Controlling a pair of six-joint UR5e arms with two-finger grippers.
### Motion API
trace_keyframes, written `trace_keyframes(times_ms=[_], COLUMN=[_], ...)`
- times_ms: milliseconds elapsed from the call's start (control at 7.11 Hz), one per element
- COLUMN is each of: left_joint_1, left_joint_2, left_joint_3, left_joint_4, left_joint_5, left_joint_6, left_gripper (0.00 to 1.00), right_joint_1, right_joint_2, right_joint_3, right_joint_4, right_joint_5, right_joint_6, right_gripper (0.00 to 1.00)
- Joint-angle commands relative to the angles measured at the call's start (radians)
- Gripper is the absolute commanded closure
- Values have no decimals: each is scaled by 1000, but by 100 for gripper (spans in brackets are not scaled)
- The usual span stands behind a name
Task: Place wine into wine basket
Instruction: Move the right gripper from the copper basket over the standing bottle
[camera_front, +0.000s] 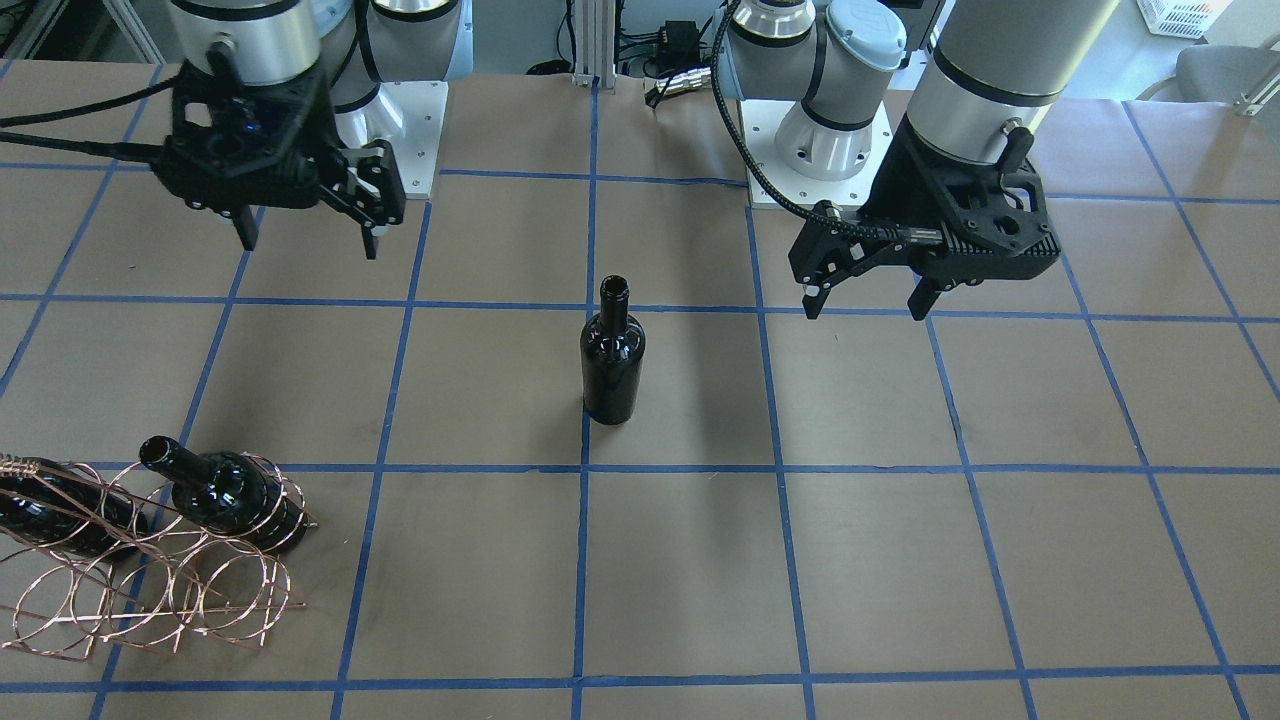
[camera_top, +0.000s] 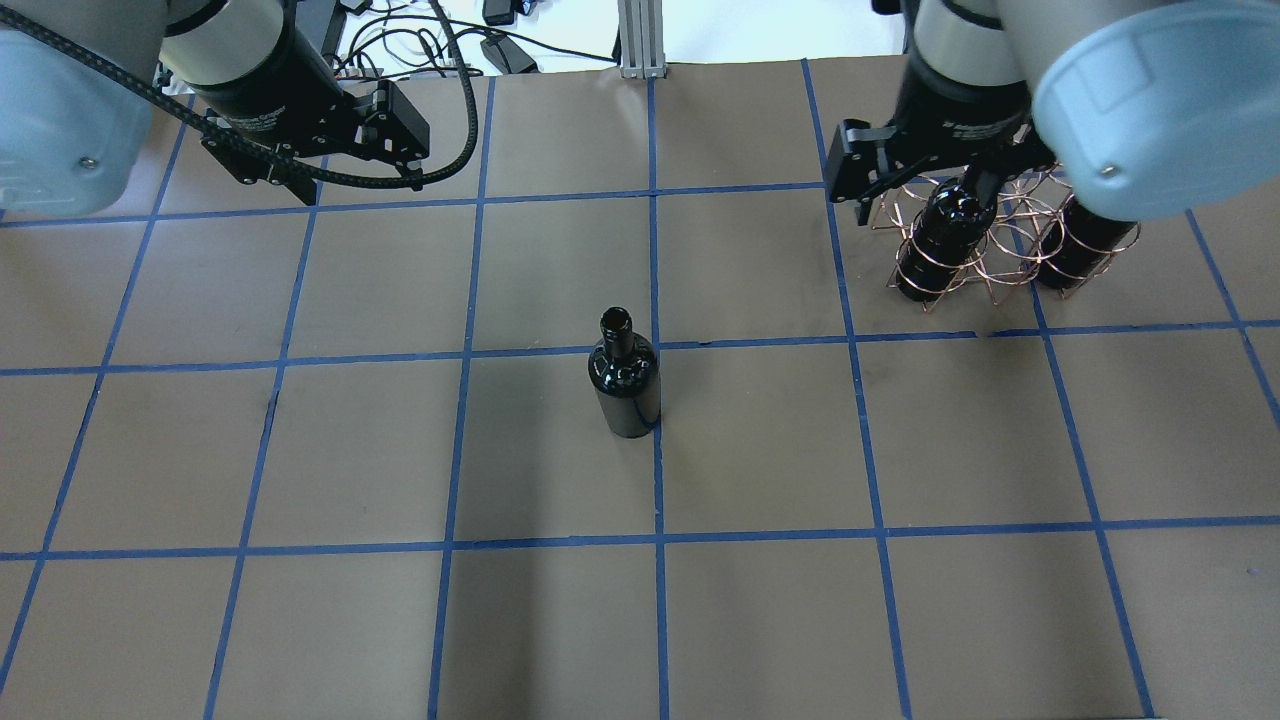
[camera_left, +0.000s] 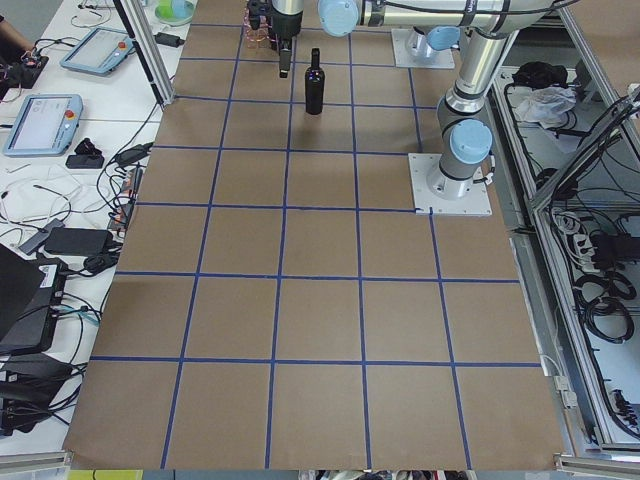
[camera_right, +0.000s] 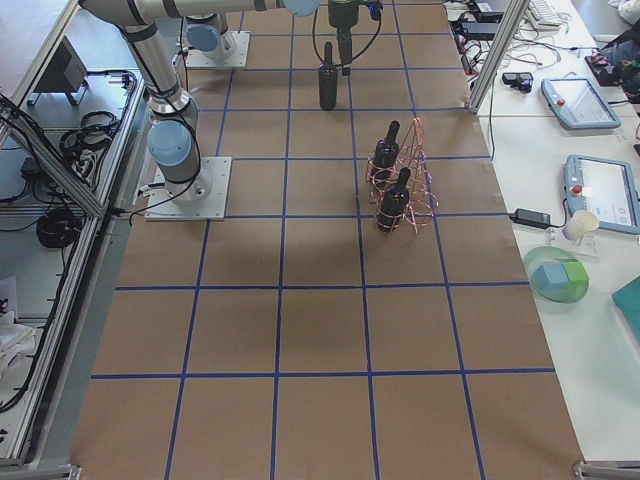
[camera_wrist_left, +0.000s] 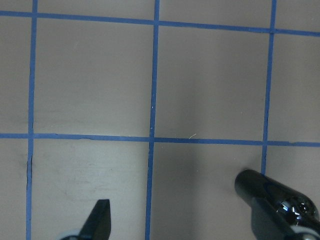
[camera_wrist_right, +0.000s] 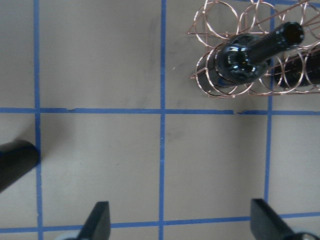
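One dark glass wine bottle (camera_front: 612, 355) stands upright alone at the middle of the table (camera_top: 625, 375). The copper wire wine basket (camera_front: 150, 590) sits toward my right side (camera_top: 1000, 255), holding two more dark bottles (camera_front: 225, 495) (camera_front: 60, 515) lying in its loops. My left gripper (camera_front: 865, 310) hovers open and empty, back and to the left of the standing bottle, which shows at the lower right of the left wrist view (camera_wrist_left: 275, 205). My right gripper (camera_front: 310, 245) hangs open and empty near the basket (camera_wrist_right: 220, 20), with a basketed bottle (camera_wrist_right: 250, 52) ahead of it.
The brown table is marked with a blue tape grid. Both arm bases (camera_front: 830, 150) stand at the robot's edge of it. Side benches hold teach pendants (camera_right: 575, 100) (camera_left: 45, 120), cables and a green bowl (camera_right: 557, 277).
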Motion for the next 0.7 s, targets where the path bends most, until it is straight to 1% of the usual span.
trace_keyframes(times_ms=[0,141,281,562], left_joint_1=[-1,1,-1,-2], left_joint_2=[15,18,14,51], left_joint_3=[6,5,5,11], left_joint_4=[-46,-40,-25,-20], left_joint_5=[7,23,25,43], left_joint_6=[28,28,28,28], left_gripper=[0,0,0,0], right_joint_1=[141,207,248,269], right_joint_2=[60,97,124,148], right_joint_3=[-2,-4,-4,-4], right_joint_4=[-39,-68,-94,-148], right_joint_5=[3,3,12,124], right_joint_6=[133,225,273,341], right_gripper=[0,0,0,0])
